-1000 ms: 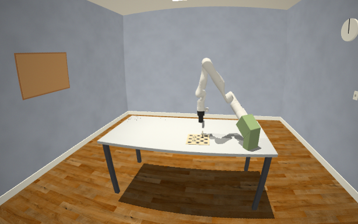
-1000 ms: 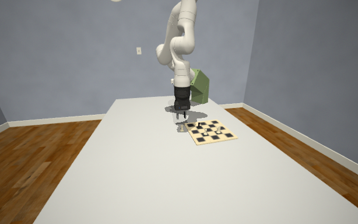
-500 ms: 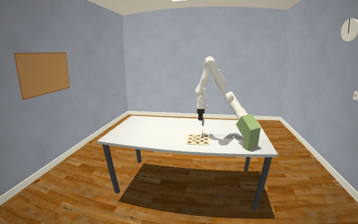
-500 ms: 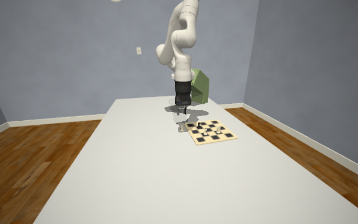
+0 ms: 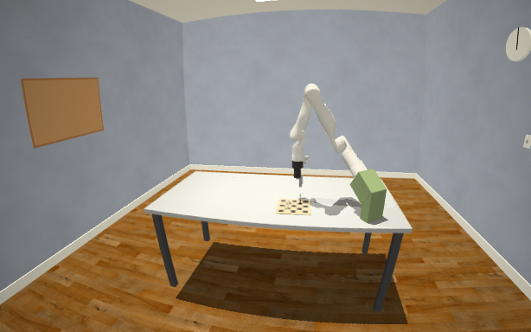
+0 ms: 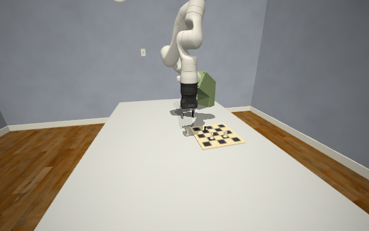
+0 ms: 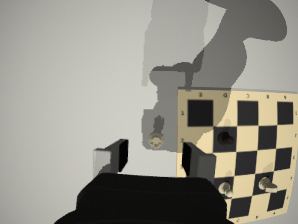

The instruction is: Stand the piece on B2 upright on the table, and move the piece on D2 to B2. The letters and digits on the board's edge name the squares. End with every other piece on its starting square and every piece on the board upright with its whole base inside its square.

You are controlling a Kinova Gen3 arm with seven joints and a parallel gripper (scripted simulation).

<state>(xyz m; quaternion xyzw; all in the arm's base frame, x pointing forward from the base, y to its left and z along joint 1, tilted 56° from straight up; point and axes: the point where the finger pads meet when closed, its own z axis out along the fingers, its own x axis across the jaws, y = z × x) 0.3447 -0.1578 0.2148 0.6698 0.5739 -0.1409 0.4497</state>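
A small light piece [image 7: 157, 137] stands upright on the white table, just off the chessboard's [image 7: 242, 156] edge; it also shows in the exterior view [image 6: 187, 131]. My gripper [image 7: 155, 152] [image 6: 187, 115] is open and empty, raised straight above that piece. On the board [image 6: 217, 136] stand a dark piece [image 6: 205, 129] near the corner closest to the gripper and two light pieces [image 6: 211, 136] [image 6: 225, 133] further in. The dark piece [image 7: 226, 137] and the two light ones [image 7: 225, 189] [image 7: 265, 183] show in the wrist view too. The edge letters are too small to read.
A green box [image 5: 368, 194] at the arm's base stands on the table to the right of the board [image 5: 293, 207]. The arm's shadow falls across the table by the board.
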